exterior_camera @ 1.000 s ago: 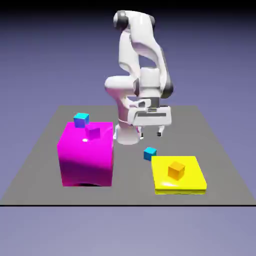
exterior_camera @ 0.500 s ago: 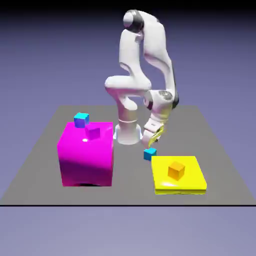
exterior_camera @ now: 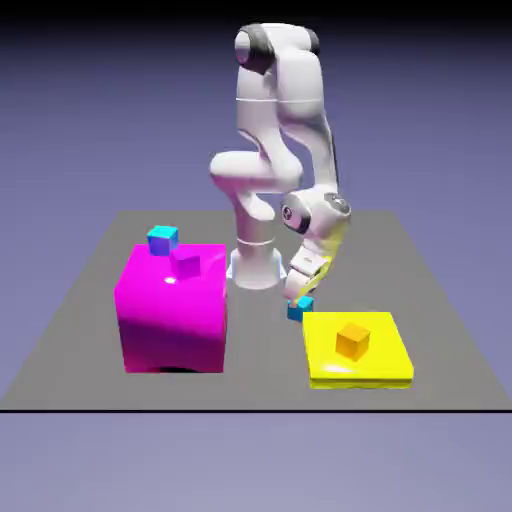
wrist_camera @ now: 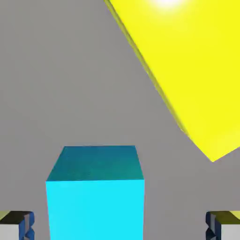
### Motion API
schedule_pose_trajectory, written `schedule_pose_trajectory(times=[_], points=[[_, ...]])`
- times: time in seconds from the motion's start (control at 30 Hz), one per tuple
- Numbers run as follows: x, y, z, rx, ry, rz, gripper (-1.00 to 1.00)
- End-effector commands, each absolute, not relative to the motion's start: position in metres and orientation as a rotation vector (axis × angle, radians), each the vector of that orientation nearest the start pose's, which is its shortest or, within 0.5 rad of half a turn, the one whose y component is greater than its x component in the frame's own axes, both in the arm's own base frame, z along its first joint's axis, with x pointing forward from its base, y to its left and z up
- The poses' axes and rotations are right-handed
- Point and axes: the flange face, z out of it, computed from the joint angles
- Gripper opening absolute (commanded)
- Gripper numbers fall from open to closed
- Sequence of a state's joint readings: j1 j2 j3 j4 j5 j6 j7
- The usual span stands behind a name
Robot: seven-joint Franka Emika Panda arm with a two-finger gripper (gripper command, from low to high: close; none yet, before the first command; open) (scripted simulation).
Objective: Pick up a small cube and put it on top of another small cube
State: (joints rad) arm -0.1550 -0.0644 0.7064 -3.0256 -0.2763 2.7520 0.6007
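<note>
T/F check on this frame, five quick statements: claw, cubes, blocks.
1. The claw is open, fingertips either side of a cyan cube. True.
2. That cube sits on the yellow slab. False: it's on the table, beside the slab.
3. An orange cube rests on the yellow slab. True.
4. The big magenta block has nothing on it. False: a small magenta cube sits on top.
5. The second cyan cube is already stacked. False: the two are apart.

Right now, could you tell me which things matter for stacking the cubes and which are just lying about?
Job: cyan cube on the table between the open jaws; cyan cube on the magenta block.
Lying about: big magenta block, small magenta cube, yellow slab, orange cube.
</note>
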Motion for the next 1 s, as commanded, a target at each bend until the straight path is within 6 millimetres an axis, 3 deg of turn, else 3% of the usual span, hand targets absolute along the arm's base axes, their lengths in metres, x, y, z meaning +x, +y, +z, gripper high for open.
schedule_pose_trajectory(times=[0.0, 0.53, 0.57, 0.97], points=[[0.23, 0.145, 0.161, -3.337, -0.357, 0.214, 0.0], [0.213, 0.136, 0.123, -3.276, -0.354, 0.213, 0.0], [0.213, 0.136, 0.123, -3.276, -0.354, 0.213, -1.0], [0.228, 0.144, 0.15, -3.33, -0.358, 0.207, -1.0]])
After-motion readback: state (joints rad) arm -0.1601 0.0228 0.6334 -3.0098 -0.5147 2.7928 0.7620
